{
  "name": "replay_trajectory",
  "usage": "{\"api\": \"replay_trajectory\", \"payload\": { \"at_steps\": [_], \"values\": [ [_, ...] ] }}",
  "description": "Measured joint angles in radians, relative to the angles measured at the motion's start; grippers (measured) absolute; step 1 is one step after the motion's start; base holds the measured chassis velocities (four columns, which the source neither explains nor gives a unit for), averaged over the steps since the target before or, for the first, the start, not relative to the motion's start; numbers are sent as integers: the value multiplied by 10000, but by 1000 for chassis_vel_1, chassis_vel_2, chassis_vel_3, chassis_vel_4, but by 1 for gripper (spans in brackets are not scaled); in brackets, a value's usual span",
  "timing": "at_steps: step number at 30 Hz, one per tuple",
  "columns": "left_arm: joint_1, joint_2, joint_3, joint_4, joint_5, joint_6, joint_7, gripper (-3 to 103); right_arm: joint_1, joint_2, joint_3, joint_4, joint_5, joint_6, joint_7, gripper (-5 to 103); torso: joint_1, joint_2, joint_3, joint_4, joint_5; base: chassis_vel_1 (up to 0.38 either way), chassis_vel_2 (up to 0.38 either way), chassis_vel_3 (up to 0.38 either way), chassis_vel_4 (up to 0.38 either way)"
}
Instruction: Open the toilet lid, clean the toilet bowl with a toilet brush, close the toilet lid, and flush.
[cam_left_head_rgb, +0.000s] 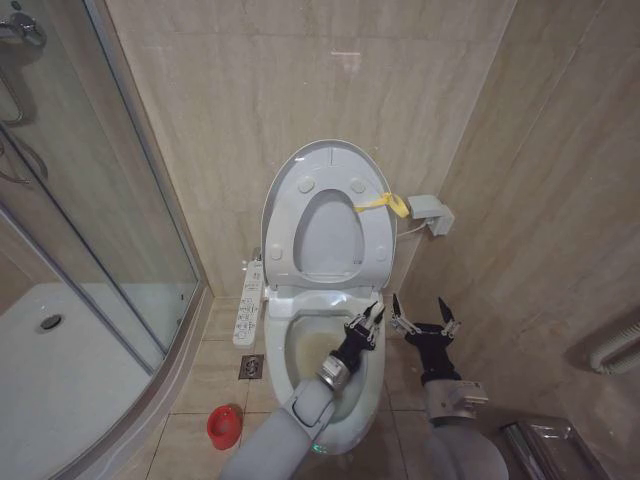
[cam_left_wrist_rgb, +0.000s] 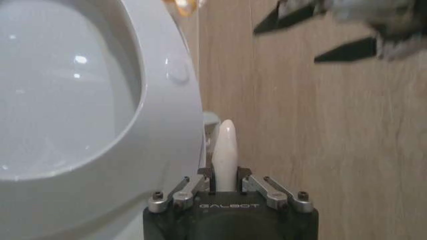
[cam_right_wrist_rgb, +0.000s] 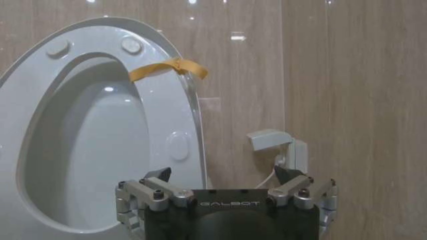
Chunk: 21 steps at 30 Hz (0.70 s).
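Glossy white plastic oval toilet lid (cam_left_head_rgb: 325, 170) is up against the wall. Left tool (cam_left_head_rgb: 366, 321), over the stained white ceramic toilet bowl (cam_left_head_rgb: 305, 345) rim, pinches the thin white-handled toilet brush (cam_left_wrist_rgb: 225, 150), probably near its end. Right tool (cam_left_head_rgb: 424, 316) hangs spread just beside. Risk: the handle pivots or slips in that thin grip while scrubbing.

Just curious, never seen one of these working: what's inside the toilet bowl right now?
The toilet bowl shows yellowish-brown staining on its inner wall. The left gripper reaches over it, shut on the toilet brush handle. The arm covers the rest of the basin, so the brush head is hidden.
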Motion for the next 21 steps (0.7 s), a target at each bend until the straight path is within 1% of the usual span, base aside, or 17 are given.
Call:
{"api": "replay_trajectory", "payload": {
  "at_steps": [1,2,3,5,7,10,12,16,17,20,21],
  "values": [
    [-53,-14,-18,267,19,-17,9,21,-1,0,1,-1,0,0,1,100,0,0,0,1,0,0,0,0,0],
    [-53,-14,-18,267,19,-17,9,21,-1,0,1,-1,0,0,1,100,0,0,0,1,0,0,0,0,0],
    [-145,-35,-67,643,35,-70,15,21,0,0,1,-1,0,0,1,100,0,0,0,2,0,0,0,0,0],
    [-298,-96,-149,996,63,-147,19,21,0,1,0,0,0,0,0,100,0,-1,1,5,1,0,0,0,0],
    [-366,-150,-168,1016,68,-150,19,21,-1,0,1,0,0,0,0,100,0,0,1,5,1,0,0,0,0],
    [-539,-322,-100,630,15,-28,16,21,0,1,0,-1,0,0,0,100,0,1,0,-2,0,0,0,0,0],
    [-559,-366,-51,585,-3,-7,17,21,0,0,0,0,0,0,0,100,-1,2,-2,-2,0,0,0,0,0],
    [-450,-417,-97,1212,56,-162,78,21,0,1,0,0,0,0,0,100,-1,2,0,1,0,0,0,0,0],
    [-450,-417,-97,1212,56,-162,78,21,0,1,0,0,0,0,0,100,-1,2,0,1,0,0,0,0,0],
    [-216,-387,-693,1524,105,-332,123,21,0,0,0,0,0,0,1,100,-1,2,-1,2,-1,0,0,0,0],
    [-216,-387,-693,1524,105,-332,123,21,0,0,0,0,0,0,1,100,-1,2,-1,2,-1,0,0,0,0]
  ]
}}
